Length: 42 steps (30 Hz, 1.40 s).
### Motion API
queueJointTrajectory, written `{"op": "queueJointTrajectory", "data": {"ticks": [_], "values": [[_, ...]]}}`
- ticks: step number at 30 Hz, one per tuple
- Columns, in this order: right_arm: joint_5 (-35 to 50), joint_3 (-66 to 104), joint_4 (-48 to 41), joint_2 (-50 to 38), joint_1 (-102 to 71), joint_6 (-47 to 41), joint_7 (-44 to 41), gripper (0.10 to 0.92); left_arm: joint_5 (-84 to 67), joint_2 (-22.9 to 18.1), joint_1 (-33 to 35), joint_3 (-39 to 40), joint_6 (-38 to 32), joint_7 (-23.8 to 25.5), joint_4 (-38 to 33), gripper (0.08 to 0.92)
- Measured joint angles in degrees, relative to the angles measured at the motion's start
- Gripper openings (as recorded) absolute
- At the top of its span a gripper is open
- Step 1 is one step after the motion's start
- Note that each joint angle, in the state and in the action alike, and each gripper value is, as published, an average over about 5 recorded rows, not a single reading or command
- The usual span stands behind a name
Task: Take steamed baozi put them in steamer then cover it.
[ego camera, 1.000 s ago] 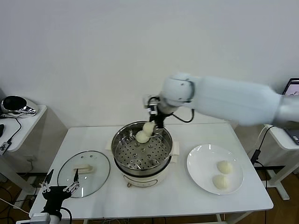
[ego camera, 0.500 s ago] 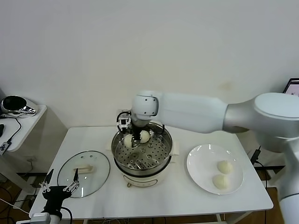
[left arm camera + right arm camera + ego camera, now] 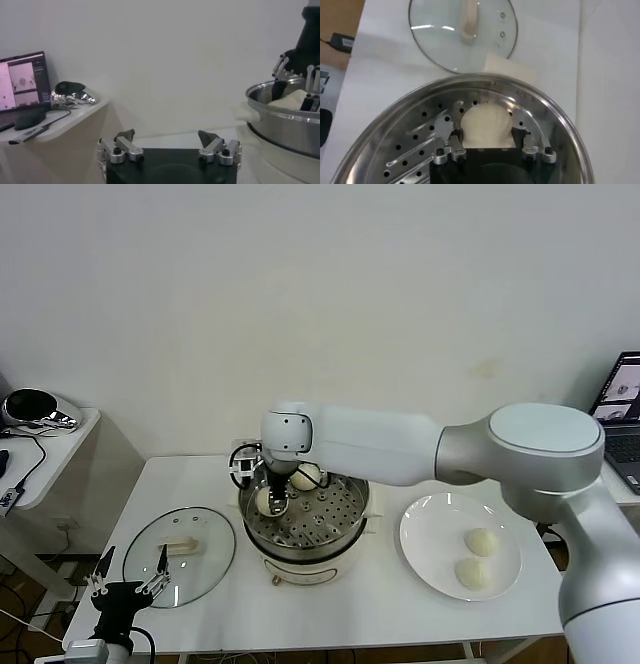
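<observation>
My right gripper (image 3: 270, 496) reaches into the steamer (image 3: 345, 524), at the left side of its perforated tray. It is opening around a cream-white baozi (image 3: 263, 501), which sits between the fingers (image 3: 455, 142) in the right wrist view (image 3: 486, 125), low over the tray. A second baozi (image 3: 305, 477) lies at the back of the tray. Two more baozi (image 3: 482, 541) (image 3: 471, 573) lie on the white plate (image 3: 430, 534) to the right. The glass cover (image 3: 180, 554) lies flat on the table left of the steamer, and shows in the right wrist view (image 3: 464, 30). My left gripper (image 3: 128, 579) is open and parked at the front left.
A side table (image 3: 50, 446) with a dark object stands to the far left. A laptop (image 3: 622, 399) stands at the far right. The steamer rim (image 3: 280, 120) shows at the edge of the left wrist view beyond my left gripper (image 3: 166, 137).
My right gripper has carried the baozi from the back of the steamer to its left side and lowered it toward the tray. The left arm has not moved.
</observation>
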Motion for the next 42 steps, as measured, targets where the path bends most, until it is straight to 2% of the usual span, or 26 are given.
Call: {"op": "queueJointTrajectory", "data": {"ticks": [3, 9, 17, 24, 31, 42], "values": [[0.2, 0.0, 0.7, -1.0, 1.1, 0.0, -0.7, 0.813, -0.1, 0.0, 0.0, -0.1, 0.0, 0.0, 0.0, 0.823], [1.5, -0.6, 4.9, -5.7, 5.9, 0.0, -2.4, 0.823, 0.0, 0.3, -0.4, 0.1, 0.1, 0.1, 0.0, 0.823], [0.2, -3.1, 15.4, -19.5, 13.2, 1.8, -7.6, 0.823, 0.3, 0.8, -1.0, 1.1, 0.3, 0.2, 0.2, 0.823], [-7.4, -4.7, 23.5, -34.9, 14.9, 8.3, -14.1, 0.823, 1.2, 0.8, -0.6, 2.0, 0.4, 0.2, -0.1, 0.823], [-16.5, -2.7, 27.5, -47.6, 10.3, 14.8, -17.1, 0.823, 2.3, 0.3, 0.2, 2.7, 0.4, 0.3, -0.3, 0.823], [-29.6, 9.6, 29.0, -57.7, -8.4, 21.1, -17.9, 0.823, 3.7, -0.8, 1.5, 2.7, 0.5, 0.2, -1.0, 0.823]]}}
